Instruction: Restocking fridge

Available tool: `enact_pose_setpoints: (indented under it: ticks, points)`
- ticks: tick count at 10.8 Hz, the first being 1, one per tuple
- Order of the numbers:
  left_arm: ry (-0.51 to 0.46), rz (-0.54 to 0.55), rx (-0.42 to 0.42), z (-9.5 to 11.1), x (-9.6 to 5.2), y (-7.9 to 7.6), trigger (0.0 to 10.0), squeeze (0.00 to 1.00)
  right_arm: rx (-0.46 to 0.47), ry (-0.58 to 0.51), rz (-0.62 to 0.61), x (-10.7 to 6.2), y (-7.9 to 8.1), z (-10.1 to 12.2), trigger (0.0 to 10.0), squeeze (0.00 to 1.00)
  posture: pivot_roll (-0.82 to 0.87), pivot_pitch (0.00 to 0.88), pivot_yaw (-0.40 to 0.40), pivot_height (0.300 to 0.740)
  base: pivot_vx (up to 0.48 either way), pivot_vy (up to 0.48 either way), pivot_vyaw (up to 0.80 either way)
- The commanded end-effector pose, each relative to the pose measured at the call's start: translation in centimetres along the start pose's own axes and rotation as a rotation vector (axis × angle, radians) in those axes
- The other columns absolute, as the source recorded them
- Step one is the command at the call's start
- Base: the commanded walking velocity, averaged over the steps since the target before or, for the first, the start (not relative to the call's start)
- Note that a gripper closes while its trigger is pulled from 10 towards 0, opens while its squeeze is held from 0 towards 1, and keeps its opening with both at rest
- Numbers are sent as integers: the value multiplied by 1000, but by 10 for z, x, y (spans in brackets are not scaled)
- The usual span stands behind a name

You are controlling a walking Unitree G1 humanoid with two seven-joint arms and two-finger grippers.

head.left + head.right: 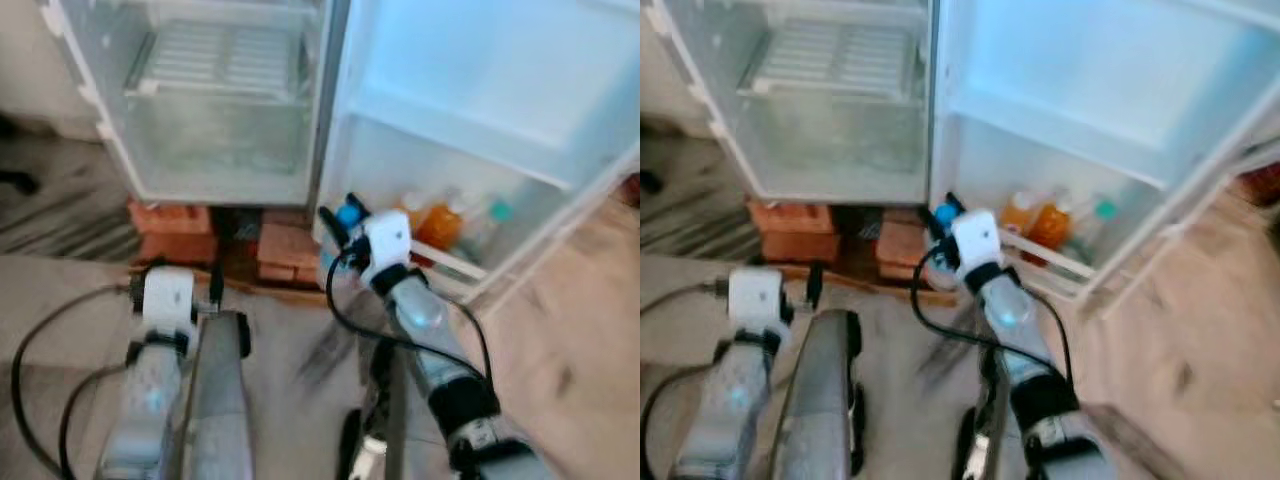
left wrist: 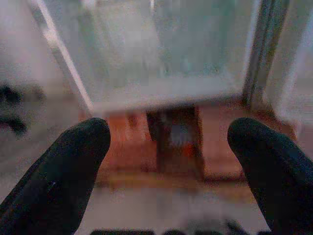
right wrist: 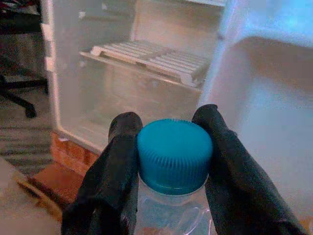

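A small white fridge (image 1: pixel 220 110) stands open on red bricks (image 1: pixel 175 228), its door (image 1: pixel 480 110) swung to the right. My right gripper (image 1: pixel 338 222) is shut on a clear bottle with a blue cap (image 3: pixel 174 154), held low in front of the door's bottom shelf (image 1: pixel 450 262). The black fingers (image 3: pixel 120 161) press the bottle's neck from both sides. That shelf holds orange bottles (image 1: pixel 438 226) and a green-capped bottle (image 1: pixel 492 218). My left gripper (image 2: pixel 168 161) is open with nothing between its fingers, low at the left and facing the fridge's base.
A white wire shelf (image 1: pixel 215 60) sits inside the fridge over a bare lower floor. Black cables (image 1: pixel 40 350) loop off both arms. A dark chair base (image 1: pixel 15 180) lies at the far left on the floor.
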State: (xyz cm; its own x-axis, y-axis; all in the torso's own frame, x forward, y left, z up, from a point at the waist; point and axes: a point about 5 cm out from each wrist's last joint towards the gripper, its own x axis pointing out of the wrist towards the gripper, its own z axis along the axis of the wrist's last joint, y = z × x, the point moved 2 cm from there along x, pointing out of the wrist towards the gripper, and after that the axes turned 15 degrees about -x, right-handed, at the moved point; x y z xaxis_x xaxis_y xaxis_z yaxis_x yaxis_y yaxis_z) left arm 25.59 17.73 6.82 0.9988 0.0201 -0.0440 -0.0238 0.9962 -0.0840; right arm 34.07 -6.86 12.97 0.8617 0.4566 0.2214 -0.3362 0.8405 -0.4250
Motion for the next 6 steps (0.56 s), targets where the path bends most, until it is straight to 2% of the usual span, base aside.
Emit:
enact_pose_setpoints:
  ticks: [1, 2, 3, 5, 6]
  points:
    - [19, -16, 7, -1, -6, -5, 10000, 0, -33, -43, -30, 6, -6, 8, 10000, 0, 214, 284, -88, 532, 0, 0, 0]
    - [34, -17, 8, -2, -13, -5, 10000, 0, -84, -103, -9, 13, -4, 21, 10000, 0, 227, 300, -84, 532, 0, 0, 0]
    - [55, -19, 13, -4, -21, -4, 10000, 0, -172, -193, -12, 29, -5, 42, 10000, 0, 243, 315, -84, 532, 0, 0, 0]
    - [66, -13, 21, -2, -29, -2, 10000, 0, -322, -311, -22, 39, -10, 64, 10000, 0, 271, 323, -87, 532, 0, 0, 0]
    - [70, -6, 22, -1, -31, -1, 10000, 0, -359, -383, -40, 44, -15, 81, 10000, 0, 274, 325, -89, 532, 0, 0, 0]
